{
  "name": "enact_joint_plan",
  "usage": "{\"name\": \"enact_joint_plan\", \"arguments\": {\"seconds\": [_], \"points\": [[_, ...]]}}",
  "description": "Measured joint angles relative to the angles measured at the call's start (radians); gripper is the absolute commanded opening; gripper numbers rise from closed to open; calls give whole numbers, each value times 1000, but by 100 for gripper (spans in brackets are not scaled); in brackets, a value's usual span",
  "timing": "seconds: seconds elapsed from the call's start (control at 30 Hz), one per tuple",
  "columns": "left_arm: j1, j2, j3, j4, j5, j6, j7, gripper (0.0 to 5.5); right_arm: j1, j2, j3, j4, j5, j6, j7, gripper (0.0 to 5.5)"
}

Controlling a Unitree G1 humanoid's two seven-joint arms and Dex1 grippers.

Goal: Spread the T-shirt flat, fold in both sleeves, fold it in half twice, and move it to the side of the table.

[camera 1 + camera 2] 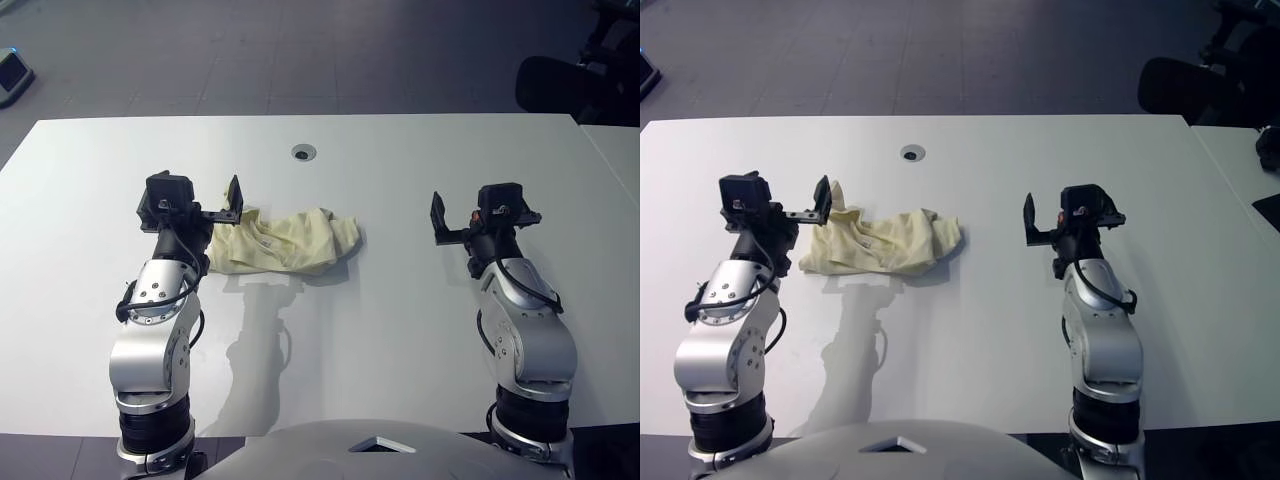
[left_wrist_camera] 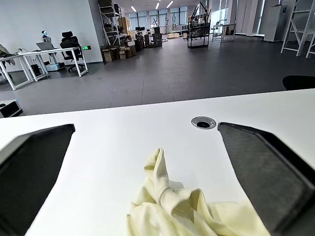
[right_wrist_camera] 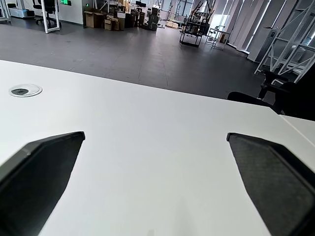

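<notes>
Wide open and empty, the left gripper (image 1: pixel 200 210) hangs by the left end of the T-shirt (image 1: pixel 285 243), bunched up on the table (image 1: pixel 400 330). The right gripper (image 1: pixel 478 222), open and empty too, is well apart. Nothing looks spread or folded yet.

Perhaps a lab — racks (image 2: pixel 199 24), desks (image 2: pixel 54 51)

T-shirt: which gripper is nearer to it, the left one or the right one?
Left. The left gripper is open right at the left end of the T-shirt. The right gripper, also open, stands well apart over the table on its right side.
</notes>
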Motion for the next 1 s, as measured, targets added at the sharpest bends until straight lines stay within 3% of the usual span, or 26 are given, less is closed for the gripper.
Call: {"name": "enact_joint_plan", "arguments": {"seconds": [0.67,0.83,0.9,1.0], "points": [[3,-17,0,0,14,-10,6,540,-15,0,11,6,-1,0,10,537],[2,126,-55,60,140,-26,-35,540,-17,0,15,9,-1,0,10,537],[1,256,-155,160,229,-25,-110,540,-17,1,17,9,-2,0,9,537],[0,313,-253,250,293,-53,-172,540,-17,2,18,11,-3,-1,8,537]]}}
